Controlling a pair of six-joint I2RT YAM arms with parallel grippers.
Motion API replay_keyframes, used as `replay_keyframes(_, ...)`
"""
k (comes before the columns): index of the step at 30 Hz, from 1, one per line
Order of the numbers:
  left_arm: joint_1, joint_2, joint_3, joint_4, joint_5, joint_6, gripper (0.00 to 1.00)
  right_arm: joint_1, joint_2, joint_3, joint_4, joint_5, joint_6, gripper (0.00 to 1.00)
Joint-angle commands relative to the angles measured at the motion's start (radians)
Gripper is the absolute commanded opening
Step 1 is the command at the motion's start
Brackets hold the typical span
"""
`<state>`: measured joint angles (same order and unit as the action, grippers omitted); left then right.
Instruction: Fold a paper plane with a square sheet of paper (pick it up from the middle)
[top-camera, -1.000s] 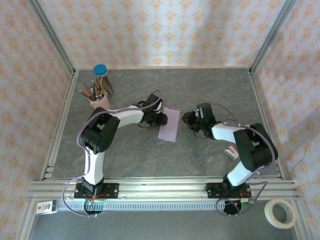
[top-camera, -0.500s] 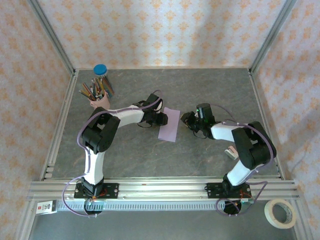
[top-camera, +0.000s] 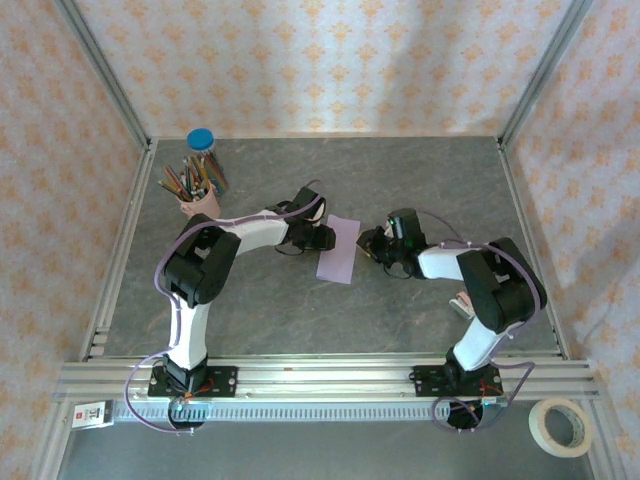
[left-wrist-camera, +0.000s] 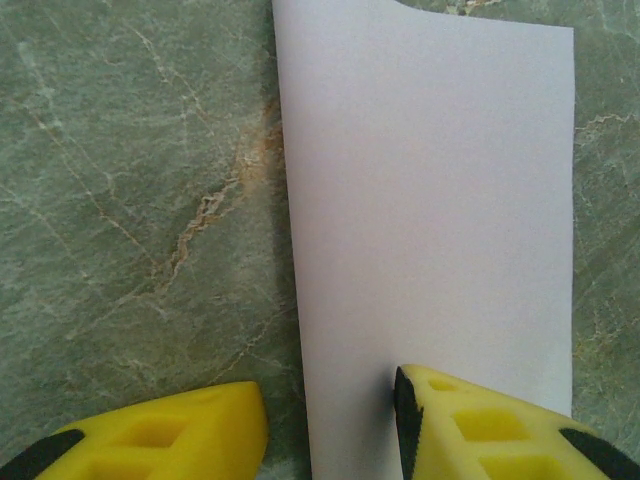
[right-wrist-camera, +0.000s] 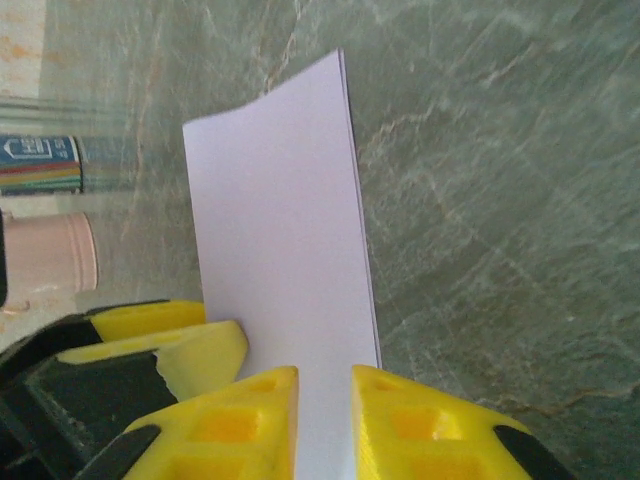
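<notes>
While the left claw (left-wrist-camera: 330, 400), spread, pins the sheet (left-wrist-camera: 430, 200) to the tabletop (left-wrist-camera: 130, 200), the right claw (right-wrist-camera: 325, 385), jaws narrowly apart, straddles its edge, probably for folding.

From my station I count two arms, the left arm (top-camera: 200, 268) and the right arm (top-camera: 500, 290). There are two hands, the left hand (top-camera: 324, 238) and the right hand (top-camera: 369, 245), each with two yellow fingers (left-wrist-camera: 480, 430). The tabletop (top-camera: 420, 180) carries one sheet of paper (top-camera: 339, 250). At the far left stands one pink cup (top-camera: 203, 206), holding more pencils (top-camera: 190, 180) than I can count, and one blue-capped tube (top-camera: 201, 140) behind it. One roll of tape (top-camera: 559, 427) lies near right, and one small white tag (top-camera: 92, 413) near left.
</notes>
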<state>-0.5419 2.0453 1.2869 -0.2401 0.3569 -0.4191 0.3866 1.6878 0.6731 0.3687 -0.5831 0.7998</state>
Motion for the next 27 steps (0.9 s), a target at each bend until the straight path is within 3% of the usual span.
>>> replay_keyframes(1,-0.02,0.207,-0.073,-0.064,-0.04,0.003,0.44,0.024,0.024,0.03,0.021,-0.015,-0.009,0.18)
replay_keyframes(15,-0.02,0.211,-0.08,-0.064,-0.047,0.0,0.45,0.065,0.101,0.077,-0.019,0.002,-0.011,0.11)
replay_keyframes(27,-0.017,0.124,-0.098,-0.036,-0.023,-0.032,0.45,0.066,0.195,0.108,-0.312,0.113,-0.115,0.1)
